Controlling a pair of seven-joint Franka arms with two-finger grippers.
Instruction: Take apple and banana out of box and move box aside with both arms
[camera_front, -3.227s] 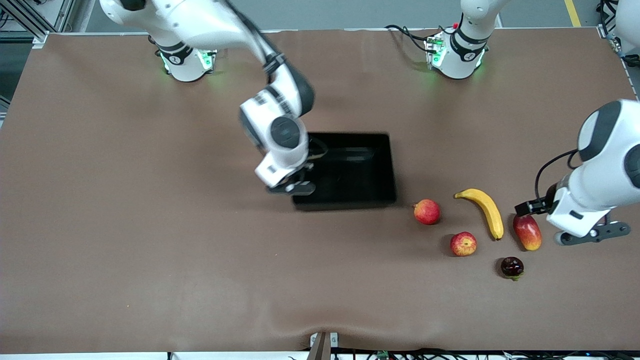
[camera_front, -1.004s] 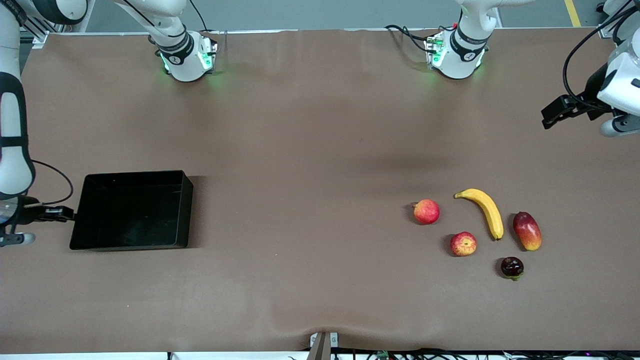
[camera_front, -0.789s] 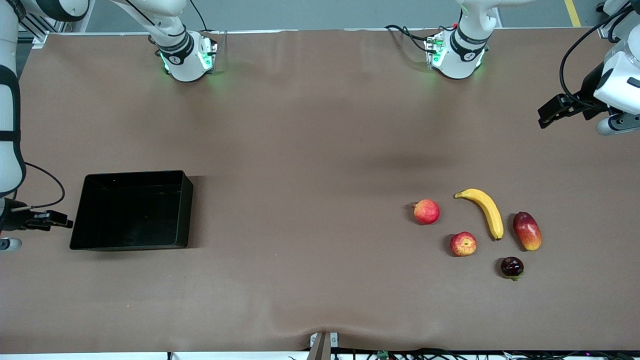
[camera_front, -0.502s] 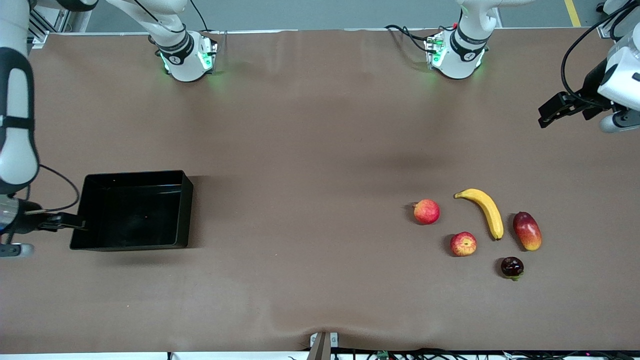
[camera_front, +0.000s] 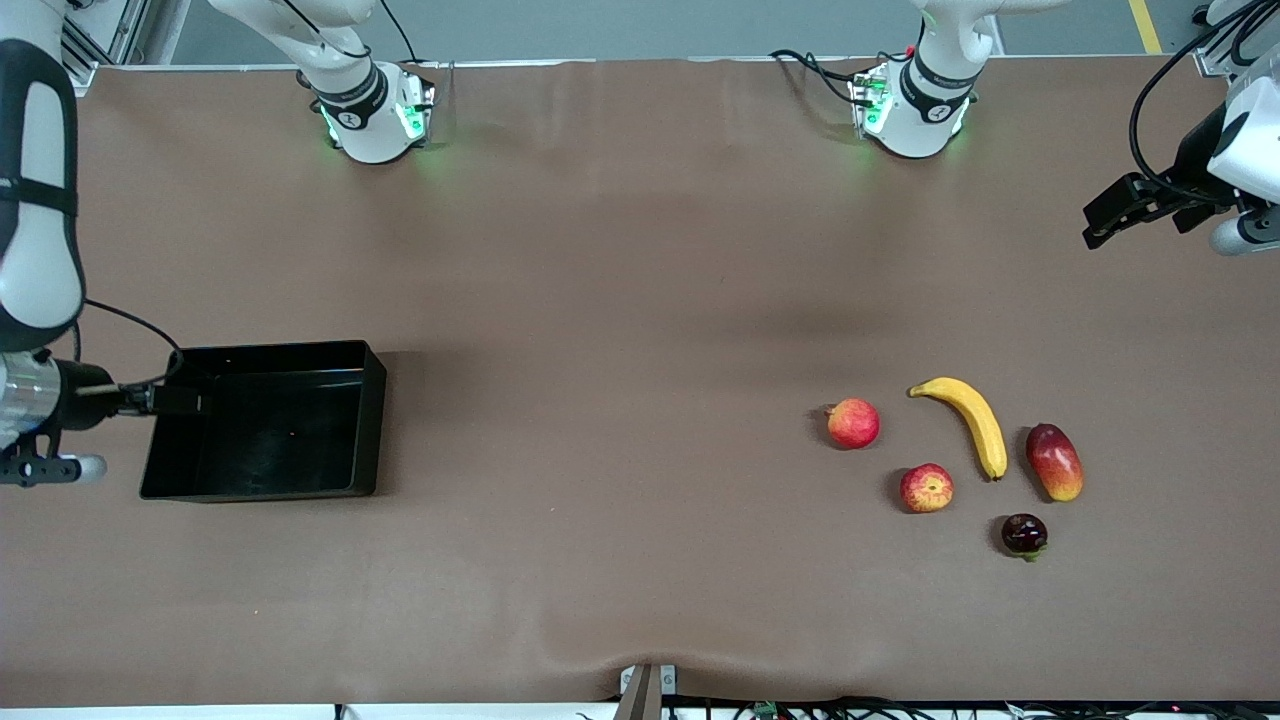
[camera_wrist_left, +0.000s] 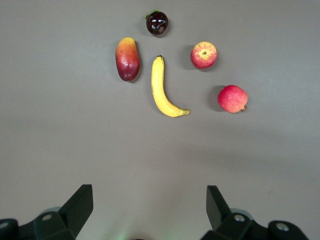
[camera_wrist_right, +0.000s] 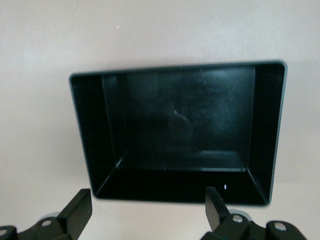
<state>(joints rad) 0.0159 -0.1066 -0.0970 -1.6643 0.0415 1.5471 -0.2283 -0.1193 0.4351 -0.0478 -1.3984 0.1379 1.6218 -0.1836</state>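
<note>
Nearest the front camera, toward the left arm's end of the brown table, lies a small dark purple round fruit. Just farther lie the small round red apple with yellow streaks, an oval red-yellow mango, the long curved yellow banana and a plainer pinkish-red pomegranate. At the right arm's end sits the shallow glossy black plastic tray, the right gripper over its end wall, fingers spread, holding nothing. The left gripper hangs over bare table, fingers apart, empty.
</note>
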